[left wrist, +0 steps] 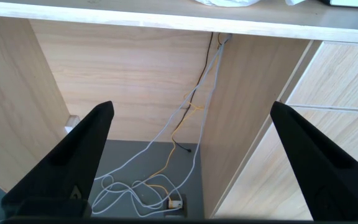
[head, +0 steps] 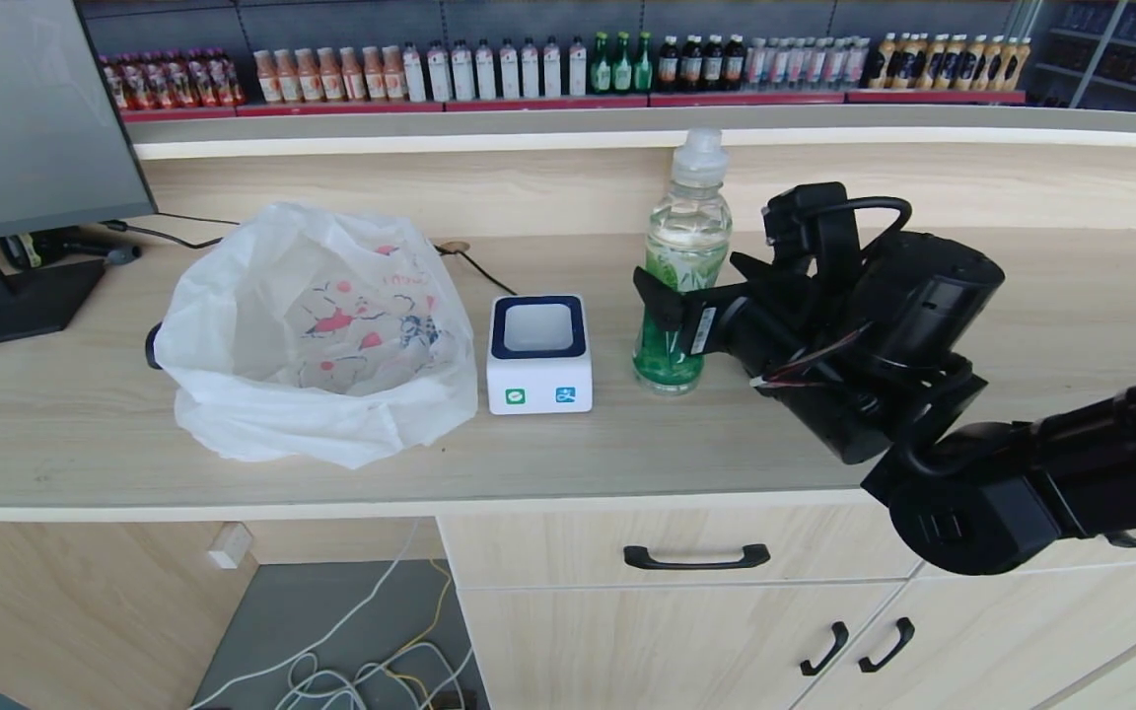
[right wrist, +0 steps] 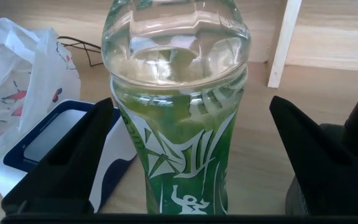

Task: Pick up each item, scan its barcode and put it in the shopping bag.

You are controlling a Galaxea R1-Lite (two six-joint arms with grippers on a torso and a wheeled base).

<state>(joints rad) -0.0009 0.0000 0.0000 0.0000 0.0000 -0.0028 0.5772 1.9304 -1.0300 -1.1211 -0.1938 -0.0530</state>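
1. Containers. The clear plastic bottle with the green label holds a clear liquid up to its shoulder. The white plastic shopping bag with red and blue print sits with its mouth open upward; through the mouth you see its own printed wall.

2. Position. On the light wooden counter, take the white cube scanner with the dark blue rim as centre. The bag lies at 9 o'clock, just beside it. The bottle stands at 3 o'clock, near but apart.

3. Orientation. The bottle is upright: long axis vertical, white cap on top, base on the counter.

4. Markings. The label carries white graphics, and you cannot read any writing on it. The scanner front bears two small square icons, one green and one blue.

5. Grippers. The right gripper is spread wide, one finger on each side of the bottle at label height, not clamped. The left gripper is also spread apart, higher than the counter top, facing loose cables.
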